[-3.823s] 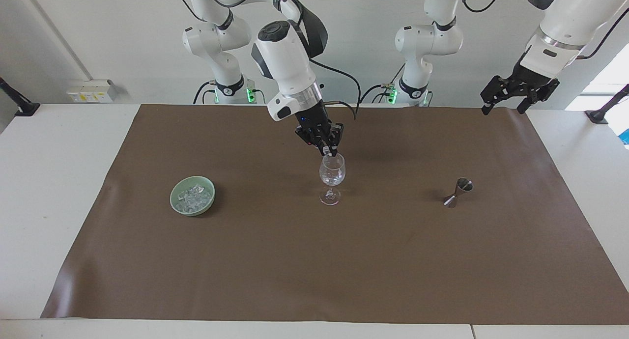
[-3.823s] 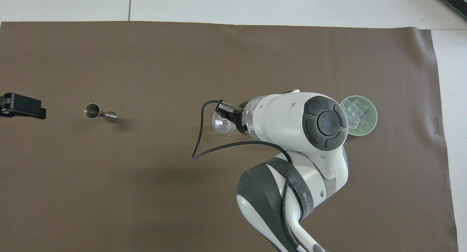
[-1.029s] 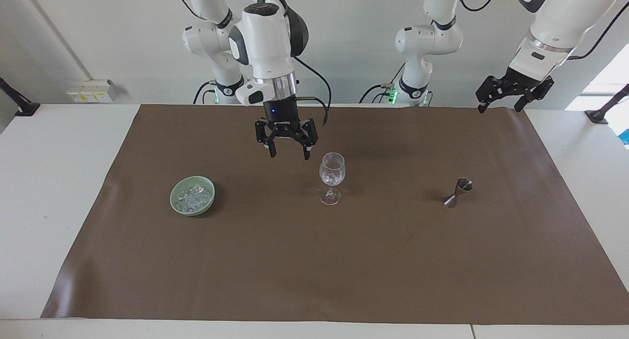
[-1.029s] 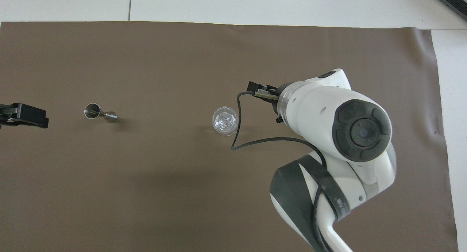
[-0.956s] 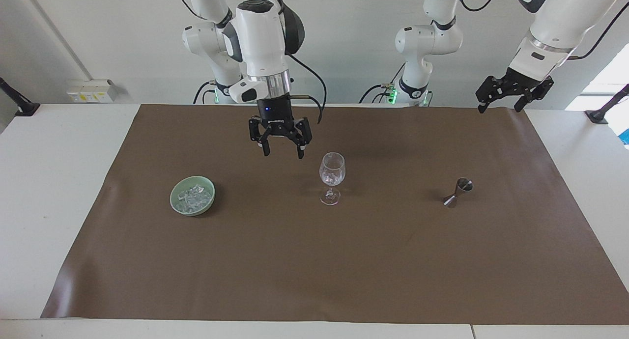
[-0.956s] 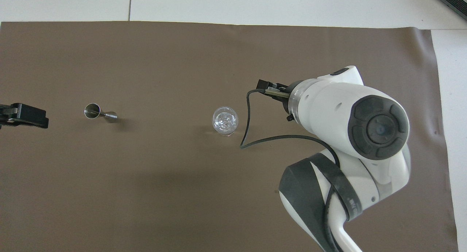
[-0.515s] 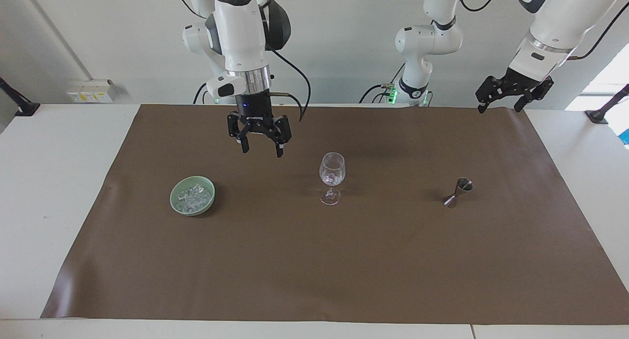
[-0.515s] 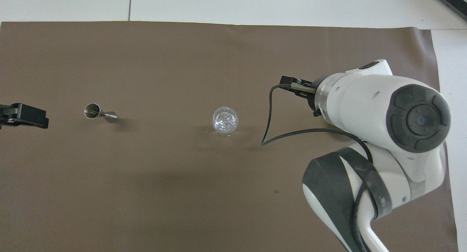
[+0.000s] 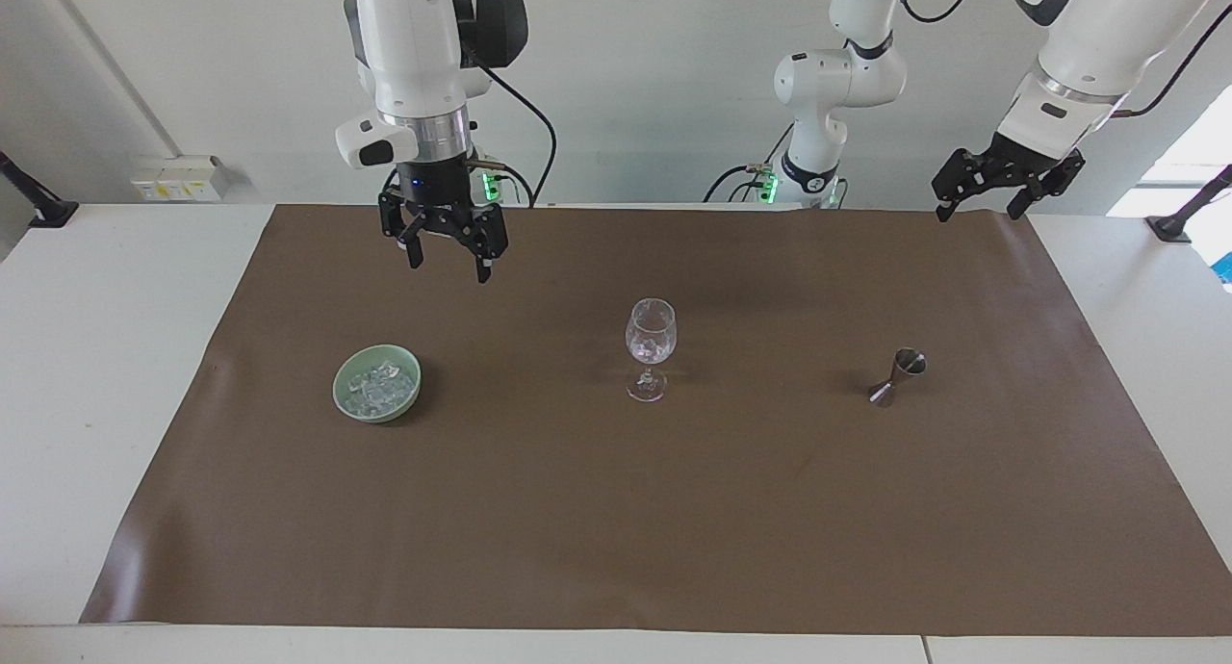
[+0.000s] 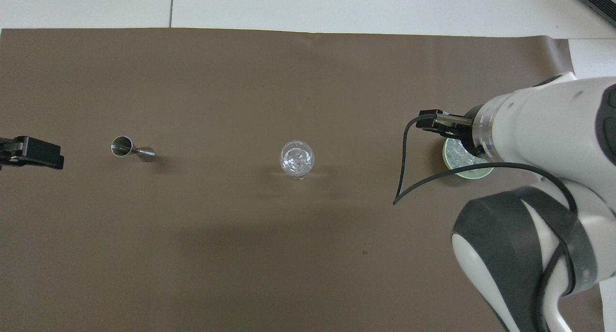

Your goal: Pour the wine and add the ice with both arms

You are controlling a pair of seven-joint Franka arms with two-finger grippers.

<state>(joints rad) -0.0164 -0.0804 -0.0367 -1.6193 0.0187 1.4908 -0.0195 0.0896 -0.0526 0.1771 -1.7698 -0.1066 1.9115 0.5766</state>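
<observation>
While the right arm's black two-finger claw (image 9: pixel 446 258) hangs spread wide and empty above the brown mat (image 9: pixel 616 510), at about eleven o'clock in the facing view, the left arm waits with its black claw (image 9: pixel 1001 185) likewise splayed at two o'clock. Heaped clear ice cubes (image 9: pixel 378 386) fill the pale green round bowl (image 9: pixel 376 410) toward the right arm's end. A clear stemmed wine glass (image 9: pixel 650 342) stands mid-tabletop, with a small steel hourglass-shaped jigger (image 9: pixel 896 376) at three o'clock from it.

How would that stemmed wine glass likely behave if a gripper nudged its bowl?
The wine glass probably tips easily: a wide bowl sits high on a thin stem over a small foot. Clear and thin-looking, it seems fragile and perhaps slippery to grip.
</observation>
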